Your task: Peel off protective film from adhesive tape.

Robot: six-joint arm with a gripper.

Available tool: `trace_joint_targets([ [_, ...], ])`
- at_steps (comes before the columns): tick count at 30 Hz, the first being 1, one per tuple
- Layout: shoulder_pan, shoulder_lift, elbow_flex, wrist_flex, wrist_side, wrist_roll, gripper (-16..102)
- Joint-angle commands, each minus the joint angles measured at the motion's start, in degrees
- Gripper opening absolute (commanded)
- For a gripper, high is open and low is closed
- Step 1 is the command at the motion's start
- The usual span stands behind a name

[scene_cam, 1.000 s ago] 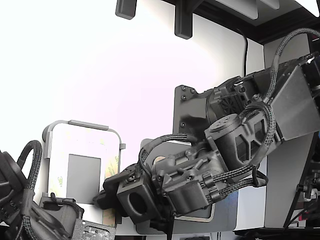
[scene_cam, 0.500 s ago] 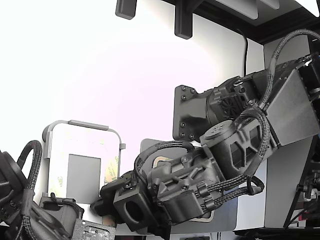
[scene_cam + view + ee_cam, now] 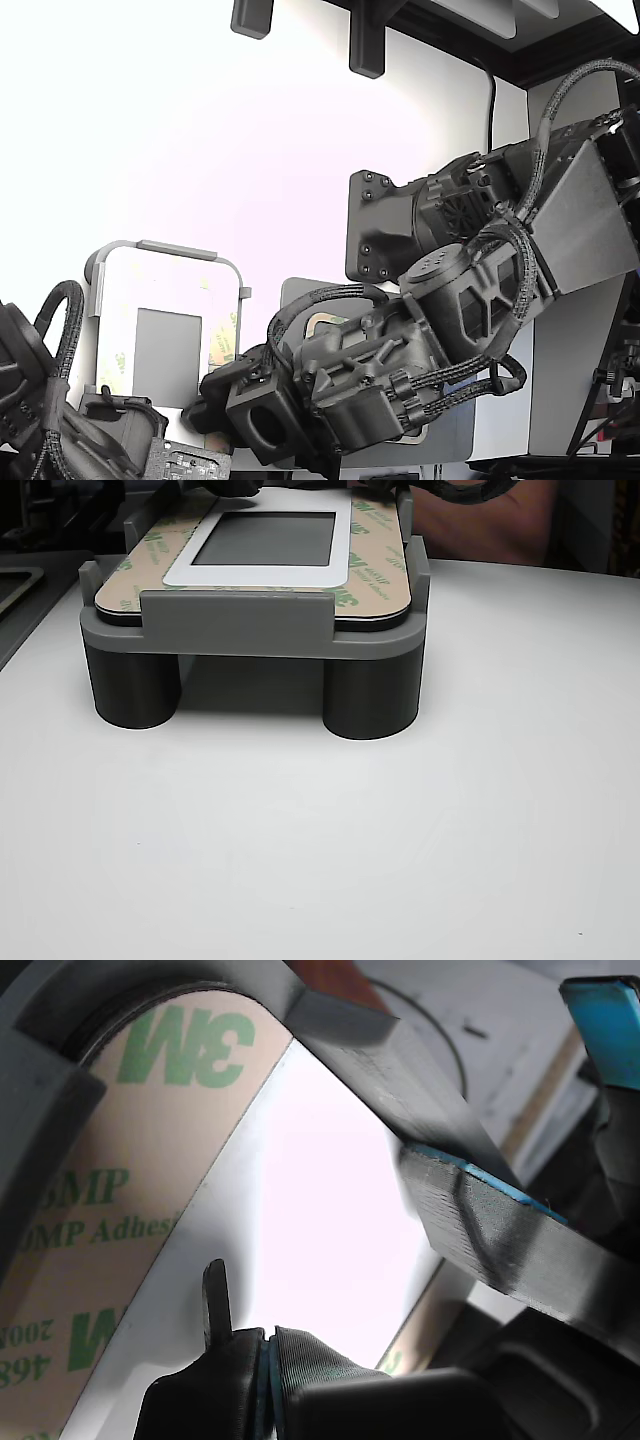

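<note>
The gripper (image 3: 268,1360) has its jaws pressed together, apparently gripping nothing, just beside the protective film (image 3: 130,1210) lying flat around the white panel (image 3: 330,1230) on the grey fixture (image 3: 240,630). They may slip off the liner edge.

Protective film (image 3: 120,1210) tan, green lettering; fixture (image 3: 235,630) grey; table (image 3: 320,860) white.

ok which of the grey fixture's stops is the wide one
The stop across the near short end in the other view; the two side stops are narrow posts.
</note>
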Motion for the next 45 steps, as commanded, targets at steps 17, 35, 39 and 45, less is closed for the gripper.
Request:
trace_joint_targets([
  [17,0.1,0.4,-0.6,-1.6,0.5,-0.7,-10],
  [35,1.2,0.3,-0.9,-0.7,1.6,0.0,-10],
  [39,1.4,0.4,-1.0,-0.5,1.8,0.2,-10],
  [45,1.6,0.5,-1.2,0.3,1.9,0.5,-10],
])
